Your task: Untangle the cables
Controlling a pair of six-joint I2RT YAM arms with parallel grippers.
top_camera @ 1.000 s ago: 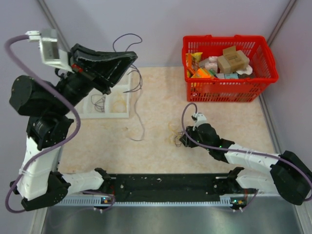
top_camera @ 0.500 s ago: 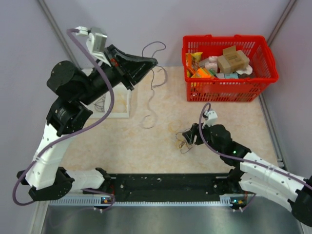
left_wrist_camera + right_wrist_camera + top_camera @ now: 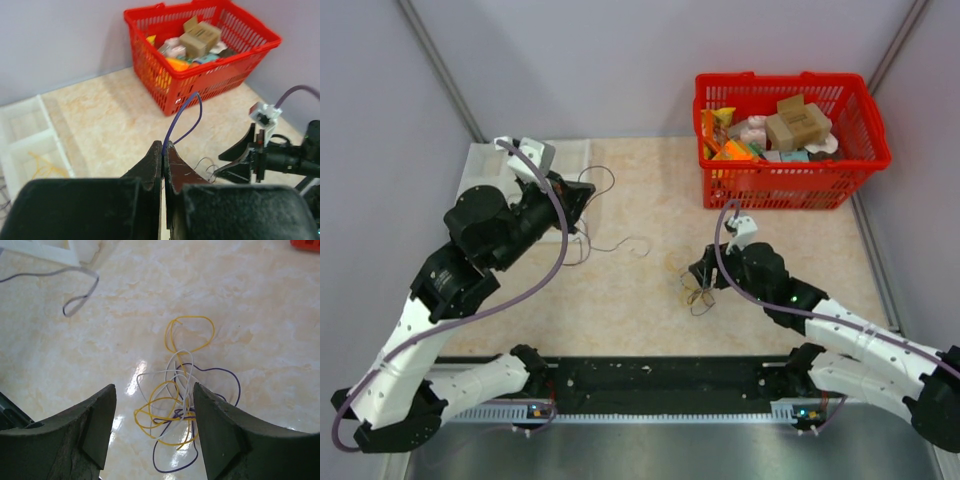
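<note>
A tangle of thin yellow, white and purple cables [image 3: 181,401] lies on the beige table; it also shows in the top view [image 3: 694,291]. My right gripper [image 3: 152,390] is open and hovers just above the tangle, one finger on each side [image 3: 704,272]. My left gripper [image 3: 164,145] is shut on a single thin purple cable [image 3: 183,116] that loops up out of the fingertips. In the top view the left gripper [image 3: 582,196] is well above the table beside the white tray, and the strand [image 3: 623,246] trails right onto the table.
A red basket [image 3: 790,180] full of packages stands at the back right. A white compartment tray [image 3: 483,160] lies at the back left, with a yellow wire [image 3: 44,168] in one compartment. A loose strand end [image 3: 76,296] lies left of the tangle.
My left arm has swung down from high at the back to a lower place beside the tray, still well above the table, carrying the purple cable, whose free end now lies on the table. My right gripper stays by the tangle.
</note>
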